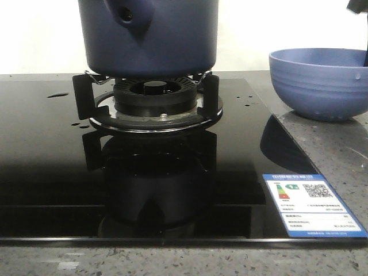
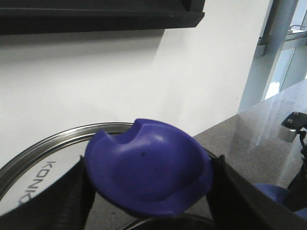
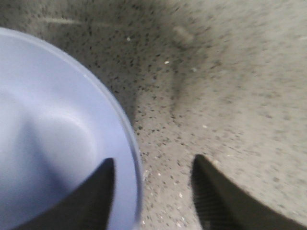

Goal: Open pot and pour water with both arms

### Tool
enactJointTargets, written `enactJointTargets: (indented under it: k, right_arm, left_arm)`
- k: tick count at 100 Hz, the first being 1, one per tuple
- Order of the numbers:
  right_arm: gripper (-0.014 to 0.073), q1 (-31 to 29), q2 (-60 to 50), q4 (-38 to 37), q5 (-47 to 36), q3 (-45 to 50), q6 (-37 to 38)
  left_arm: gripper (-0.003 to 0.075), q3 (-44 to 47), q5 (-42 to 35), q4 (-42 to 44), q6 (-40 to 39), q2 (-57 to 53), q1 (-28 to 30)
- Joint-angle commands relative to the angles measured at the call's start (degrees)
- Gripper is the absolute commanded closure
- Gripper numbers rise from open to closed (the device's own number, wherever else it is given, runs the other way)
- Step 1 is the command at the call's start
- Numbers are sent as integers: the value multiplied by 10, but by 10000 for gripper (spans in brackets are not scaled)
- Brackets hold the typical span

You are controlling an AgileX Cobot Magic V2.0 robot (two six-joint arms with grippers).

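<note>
The dark navy pot (image 1: 149, 34) stands on the burner's black supports, its hollow handle stub (image 1: 126, 14) facing me; its top is out of frame. My left gripper (image 2: 149, 188) is shut on the purple-blue knob (image 2: 148, 167) of a glass lid with a steel rim (image 2: 53, 139), held tilted in the air in front of a white wall. My right gripper (image 3: 153, 160) is open over the rim of the periwinkle bowl (image 3: 53, 134), one finger (image 3: 96, 191) inside it and the other outside over the counter. Small water drops (image 1: 57, 95) lie on the black hob.
The bowl (image 1: 319, 83) stands on the grey speckled counter (image 1: 339, 149) right of the glass hob (image 1: 241, 161). The burner ring (image 1: 155, 95) sits under the pot. An energy label (image 1: 310, 204) is stuck on the hob's front right corner.
</note>
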Motion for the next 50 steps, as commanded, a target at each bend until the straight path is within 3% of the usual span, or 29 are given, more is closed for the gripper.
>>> enactJointTargets:
  k: [1,18,50]
  right_arm:
    - [190,-8,-50,4,-18,-14,-5]
    - [190,-8,-101,11,-35,-14,-5]
    - [190,-8,-125,26,-33,-14,-5]
  left_arm:
    - [336,-21,41,-29,-1,-14,-6]
    - [337,-19,111,8,-7,-2,-6]
    - [337,12,122,44,-24,-1,-6]
